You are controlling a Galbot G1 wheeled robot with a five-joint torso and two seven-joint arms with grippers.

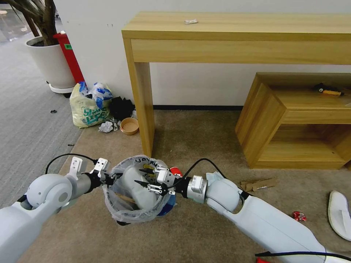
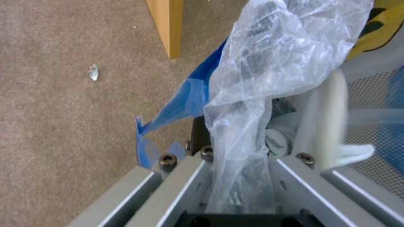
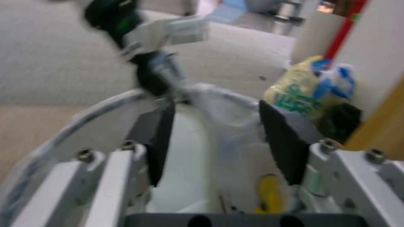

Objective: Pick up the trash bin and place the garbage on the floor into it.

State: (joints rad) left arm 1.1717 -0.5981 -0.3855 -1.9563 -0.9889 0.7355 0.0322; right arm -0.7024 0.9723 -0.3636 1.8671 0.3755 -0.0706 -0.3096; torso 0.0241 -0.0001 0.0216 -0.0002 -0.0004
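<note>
Clamped on the left rim of the trash bin [image 1: 137, 190], the left gripper [image 1: 106, 178] holds it off the floor [image 1: 197, 138], while the right gripper [image 1: 148, 179] hangs spread over one white slipper [image 1: 140, 188] inside, another slipper [image 1: 340, 213] lying well right of the bin beside one red wrapper [image 1: 299, 216].

Left end effector [image 1: 106, 178] clamped on the trash bin [image 1: 136, 215] rim, right end effector [image 1: 145, 178] spread open above its mouth

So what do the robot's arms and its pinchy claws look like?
Both arms are smooth, rounded white shells with black joints. The right one has a shiny silver wrist ring, and a black cable loops along each. The left gripper and right gripper are silver-grey metal brackets with bolts and black fingers.
</note>
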